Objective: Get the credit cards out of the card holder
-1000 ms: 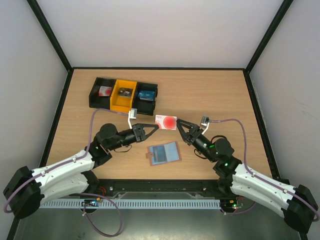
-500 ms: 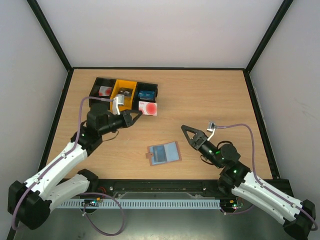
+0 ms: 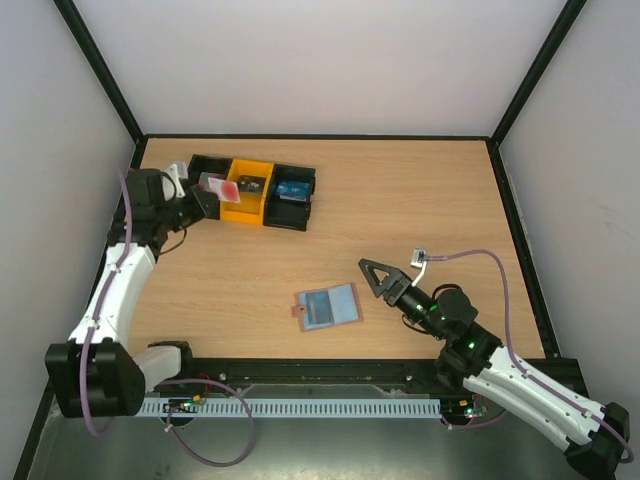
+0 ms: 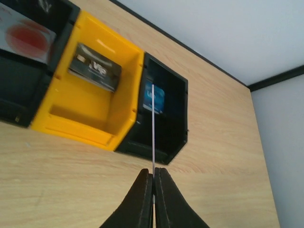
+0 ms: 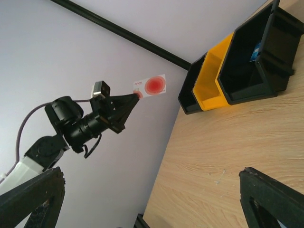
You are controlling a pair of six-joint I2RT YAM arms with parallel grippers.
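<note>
The card holder lies open on the table, light blue-grey inside up, near the front middle. My left gripper is shut on a pinkish-red credit card and holds it in the air over the left end of the row of bins. In the left wrist view the card shows edge-on as a thin white line between my closed fingers. The right wrist view shows the card's red spot. My right gripper is open and empty, right of the holder. A greyish card cannot be made out.
The row of bins stands at the back left: a black bin with a red-and-white card, a yellow bin with a dark card, and a black bin with a blue card. Black frame edges and walls surround the table.
My left arm swung from the table's middle back and to the left, carrying the red card over the bins. My right gripper let go of the card, drew back and stays open.
</note>
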